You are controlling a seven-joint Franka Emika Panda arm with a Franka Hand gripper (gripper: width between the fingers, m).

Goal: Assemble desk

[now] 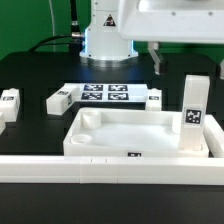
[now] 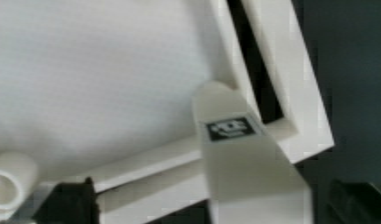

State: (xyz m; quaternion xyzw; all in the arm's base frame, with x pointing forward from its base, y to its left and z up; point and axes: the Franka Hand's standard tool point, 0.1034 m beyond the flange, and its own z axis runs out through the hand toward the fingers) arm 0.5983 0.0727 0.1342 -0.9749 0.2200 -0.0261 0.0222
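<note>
The white desk top (image 1: 110,140) lies rim-up in the middle of the table; it also fills the wrist view (image 2: 116,80). One white leg (image 1: 192,115) with a tag stands upright in its corner at the exterior view's right, and shows in the wrist view (image 2: 240,150). Three more legs lie on the table: one at the far left (image 1: 10,99), one left of the marker board (image 1: 60,98), one right of it (image 1: 155,97). My gripper (image 1: 157,62) hangs above the upright leg, apart from it. In the wrist view the gripper (image 2: 213,205) is open, its dark fingers (image 2: 71,200) wide on either side of the leg.
The marker board (image 1: 105,93) lies behind the desk top. A long white rail (image 1: 100,168) runs along the front of the table. The robot base (image 1: 105,40) stands at the back. A round white boss (image 2: 9,180) sits inside a corner of the desk top.
</note>
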